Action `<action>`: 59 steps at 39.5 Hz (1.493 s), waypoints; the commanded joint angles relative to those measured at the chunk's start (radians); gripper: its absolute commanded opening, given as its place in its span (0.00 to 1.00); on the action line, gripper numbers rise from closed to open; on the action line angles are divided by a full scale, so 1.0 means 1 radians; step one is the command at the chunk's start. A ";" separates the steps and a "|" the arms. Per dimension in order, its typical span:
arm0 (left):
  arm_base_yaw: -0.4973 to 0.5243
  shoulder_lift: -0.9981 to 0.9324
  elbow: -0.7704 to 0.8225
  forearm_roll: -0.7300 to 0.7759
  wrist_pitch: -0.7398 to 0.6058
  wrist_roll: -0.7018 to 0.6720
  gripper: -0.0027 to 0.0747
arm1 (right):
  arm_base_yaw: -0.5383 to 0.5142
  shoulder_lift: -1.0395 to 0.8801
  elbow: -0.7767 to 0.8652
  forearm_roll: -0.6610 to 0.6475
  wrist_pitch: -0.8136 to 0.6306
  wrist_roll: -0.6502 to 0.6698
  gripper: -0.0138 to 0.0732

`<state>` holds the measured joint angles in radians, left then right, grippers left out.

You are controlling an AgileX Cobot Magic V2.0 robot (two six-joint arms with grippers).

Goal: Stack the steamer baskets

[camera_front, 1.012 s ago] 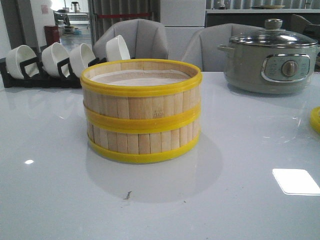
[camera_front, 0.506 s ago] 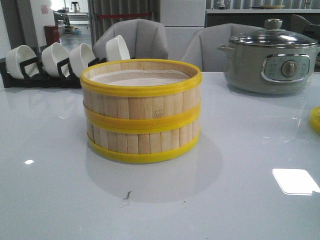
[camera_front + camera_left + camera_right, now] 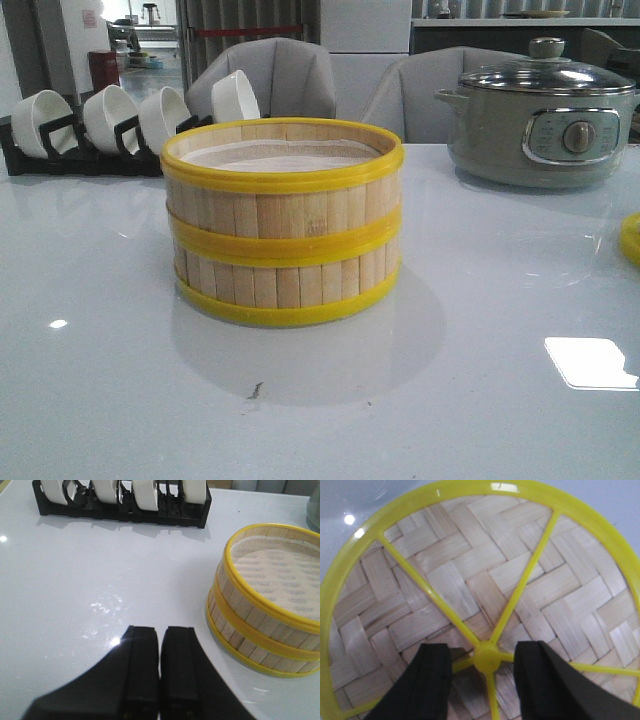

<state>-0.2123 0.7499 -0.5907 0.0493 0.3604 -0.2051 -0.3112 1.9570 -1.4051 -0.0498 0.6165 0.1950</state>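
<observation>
Straddling the yellow hub of the woven lid (image 3: 485,595) with jaws spread, the right gripper (image 3: 482,680) looks lined up to grasp it, while the left gripper (image 3: 160,672) idles closed and empty beside the two stacked steamer baskets (image 3: 283,222) mid-table (image 3: 100,380).

Two steamer baskets (image 3: 283,222) stand stacked — one on the other — at the middle of the tabletop (image 3: 120,380). Behind them to the left sits a rack (image 3: 60,155) holding bowls (image 3: 110,115); behind to the right, an electric pot (image 3: 545,125). The lid (image 3: 480,595) lies at the tabletop's far right edge, directly below the right gripper (image 3: 485,680).
</observation>
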 commanded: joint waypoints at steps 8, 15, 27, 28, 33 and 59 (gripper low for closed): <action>0.001 -0.008 -0.032 -0.005 -0.076 -0.005 0.16 | -0.007 -0.047 -0.034 -0.001 -0.063 -0.003 0.63; 0.001 -0.008 -0.032 -0.005 -0.076 -0.005 0.16 | -0.007 -0.046 -0.034 -0.001 -0.071 -0.003 0.63; 0.001 -0.008 -0.032 -0.005 -0.076 -0.005 0.16 | -0.007 -0.046 -0.034 -0.001 -0.065 -0.003 0.33; 0.001 -0.008 -0.032 -0.005 -0.076 -0.005 0.16 | -0.006 -0.046 -0.034 -0.001 -0.061 -0.003 0.29; 0.001 -0.008 -0.032 -0.005 -0.076 -0.005 0.16 | 0.007 -0.048 -0.034 -0.001 -0.042 -0.003 0.19; 0.001 -0.008 -0.032 -0.005 -0.076 -0.005 0.16 | 0.461 -0.223 -0.339 0.003 0.139 -0.003 0.19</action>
<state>-0.2123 0.7499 -0.5907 0.0493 0.3604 -0.2051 0.0882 1.8034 -1.6254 -0.0434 0.7626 0.1968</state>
